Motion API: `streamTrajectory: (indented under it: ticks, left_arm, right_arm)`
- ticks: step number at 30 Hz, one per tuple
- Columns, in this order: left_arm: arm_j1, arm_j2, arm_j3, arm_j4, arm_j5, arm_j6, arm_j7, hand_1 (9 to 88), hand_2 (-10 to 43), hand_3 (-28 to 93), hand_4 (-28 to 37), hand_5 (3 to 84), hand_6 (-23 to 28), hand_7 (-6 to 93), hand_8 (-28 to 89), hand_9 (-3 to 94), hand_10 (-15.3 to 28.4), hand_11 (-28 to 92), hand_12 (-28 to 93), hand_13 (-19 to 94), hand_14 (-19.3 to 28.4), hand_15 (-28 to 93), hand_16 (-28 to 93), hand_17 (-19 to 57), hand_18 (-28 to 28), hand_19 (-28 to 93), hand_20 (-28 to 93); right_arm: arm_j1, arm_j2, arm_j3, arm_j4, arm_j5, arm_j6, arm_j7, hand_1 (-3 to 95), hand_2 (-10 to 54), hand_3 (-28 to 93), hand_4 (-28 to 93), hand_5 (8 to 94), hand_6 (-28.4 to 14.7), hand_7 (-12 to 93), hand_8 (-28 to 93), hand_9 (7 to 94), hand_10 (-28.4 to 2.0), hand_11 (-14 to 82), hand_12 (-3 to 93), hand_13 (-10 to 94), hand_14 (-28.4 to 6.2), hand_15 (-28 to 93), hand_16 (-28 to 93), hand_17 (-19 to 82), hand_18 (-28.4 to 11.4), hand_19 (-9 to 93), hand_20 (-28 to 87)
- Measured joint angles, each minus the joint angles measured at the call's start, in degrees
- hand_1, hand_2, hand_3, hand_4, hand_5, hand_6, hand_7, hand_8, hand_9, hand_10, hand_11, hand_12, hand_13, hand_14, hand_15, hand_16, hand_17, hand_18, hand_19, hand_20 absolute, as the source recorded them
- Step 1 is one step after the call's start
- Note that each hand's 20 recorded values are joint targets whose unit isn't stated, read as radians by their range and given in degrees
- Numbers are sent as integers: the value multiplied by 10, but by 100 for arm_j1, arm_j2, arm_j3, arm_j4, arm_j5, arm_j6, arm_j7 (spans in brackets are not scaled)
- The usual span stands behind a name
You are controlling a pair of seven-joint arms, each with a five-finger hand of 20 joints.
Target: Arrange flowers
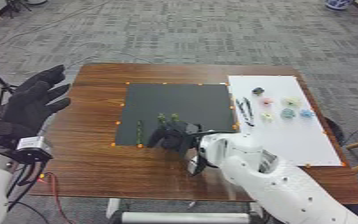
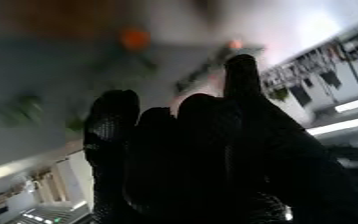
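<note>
My right hand (image 1: 174, 137) is over the lower edge of the black mat (image 1: 175, 95), its fingers relaxed. Two green stem pieces (image 1: 175, 117) show just beyond its fingers, and a longer green stem (image 1: 140, 132) lies on the mat to their left. Blurred green pieces (image 2: 24, 107) appear past my right hand (image 2: 189, 135) in the right wrist view. Small flower heads, among them a pink one (image 1: 267, 101), a blue one (image 1: 288, 113) and a dark one (image 1: 258, 91), lie on the white board (image 1: 295, 142). Raised beside the table's left edge, my left hand (image 1: 35, 102) is open.
Long dark tools (image 1: 246, 111) lie along the left part of the white board. Orange markers line the mat and board on the brown table (image 1: 87, 165). A red cable (image 1: 55, 192) runs near the left arm.
</note>
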Motion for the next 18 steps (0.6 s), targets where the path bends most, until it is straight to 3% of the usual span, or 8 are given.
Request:
streamTrajectory:
  ticks: [8, 18]
  left_arm:
    - [28, 0, -20, -3, 0, 0, 2, 258, -59, 697, -251, 211, 14, 210, -90, 139, 84, 112, 232, 46, 117, 352, -8, -144, 200, 384, 107]
    - [77, -19, -40, -6, 0, -1, 2, 257, -59, 696, -251, 212, 14, 213, -92, 139, 84, 120, 227, 45, 118, 365, -13, -145, 201, 387, 105]
  right_arm:
    - [59, 242, -165, 10, -57, 370, 178, 245, 244, 932, -74, 530, 49, 188, -157, 829, -110, 693, 356, 825, -93, 911, 325, 382, -229, 884, 452]
    - [40, 424, -8, -26, -70, 368, 248, 245, 242, 932, -71, 539, 49, 188, -156, 833, -110, 692, 357, 828, -92, 910, 328, 385, -232, 890, 445]
